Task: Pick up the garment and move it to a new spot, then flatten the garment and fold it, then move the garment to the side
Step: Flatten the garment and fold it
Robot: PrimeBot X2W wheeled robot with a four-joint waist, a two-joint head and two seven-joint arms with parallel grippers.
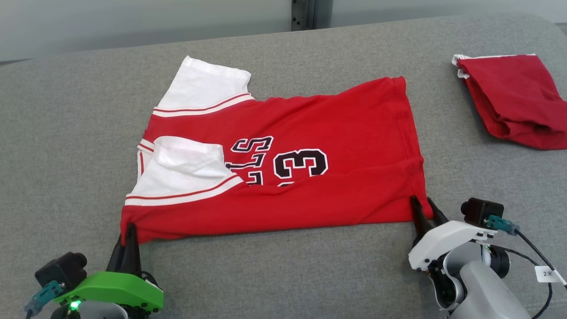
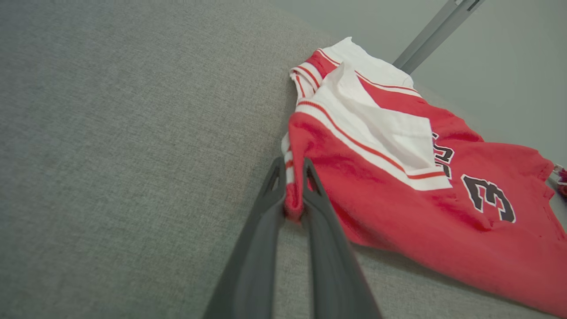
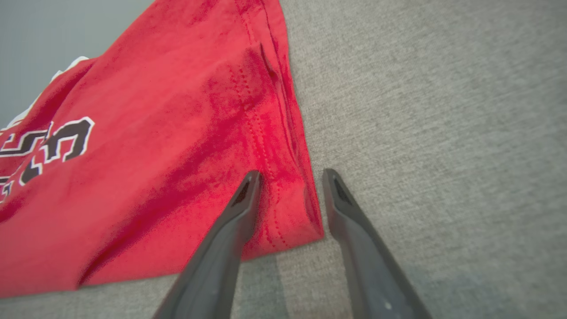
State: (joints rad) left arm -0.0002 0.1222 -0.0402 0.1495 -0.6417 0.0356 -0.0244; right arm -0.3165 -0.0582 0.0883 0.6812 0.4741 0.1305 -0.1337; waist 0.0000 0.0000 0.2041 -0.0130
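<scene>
The garment [image 1: 310, 133] is a red jersey with white sleeves and a black "3". It lies folded lengthwise on the grey padded surface [image 1: 66, 133]. My left gripper [image 1: 128, 228] is shut on its near left corner, and the left wrist view shows red cloth [image 2: 398, 212] pinched between the fingertips of that gripper [image 2: 292, 164]. My right gripper [image 1: 423, 204] is at the near right corner. In the right wrist view its fingers [image 3: 290, 177] stand apart astride the hem corner [image 3: 292, 212]: one finger lies on the cloth, the other on the grey surface.
A second red garment [image 1: 514, 97] lies folded at the far right of the surface. A dark post [image 1: 303, 13] stands behind the far edge. A cable with a white tag [image 1: 547, 272] hangs by my right wrist.
</scene>
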